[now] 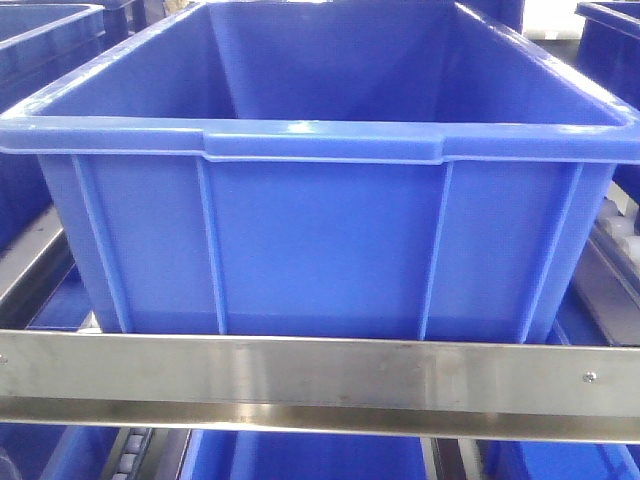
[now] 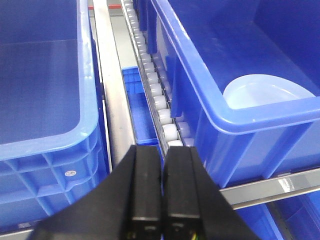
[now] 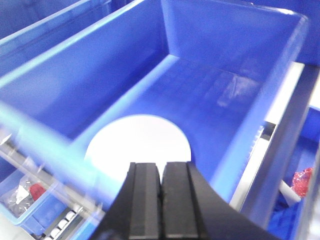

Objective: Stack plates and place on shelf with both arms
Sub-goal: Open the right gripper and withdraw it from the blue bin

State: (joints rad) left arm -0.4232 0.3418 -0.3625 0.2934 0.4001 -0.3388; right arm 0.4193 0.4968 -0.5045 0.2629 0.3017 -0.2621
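Observation:
A pale bluish-white plate (image 3: 137,142) lies flat on the floor of a big blue bin (image 3: 235,45), near its front wall. The same plate (image 2: 265,92) shows in the left wrist view, partly hidden behind the bin's rim (image 2: 200,75). Whether it is one plate or a stack I cannot tell. My right gripper (image 3: 161,170) hangs shut and empty above the bin's near edge, over the plate. My left gripper (image 2: 163,152) is shut and empty, above the roller track to the left of that bin. The front view shows the bin's outer wall (image 1: 320,240) and part of its inside; neither the plates nor the grippers appear there.
A second blue bin (image 2: 45,75) stands to the left across a steel rail (image 2: 112,100) and a track of white rollers (image 2: 160,102). A steel shelf bar (image 1: 320,375) runs under the bin. Lower trays hold small items, some red (image 3: 302,180).

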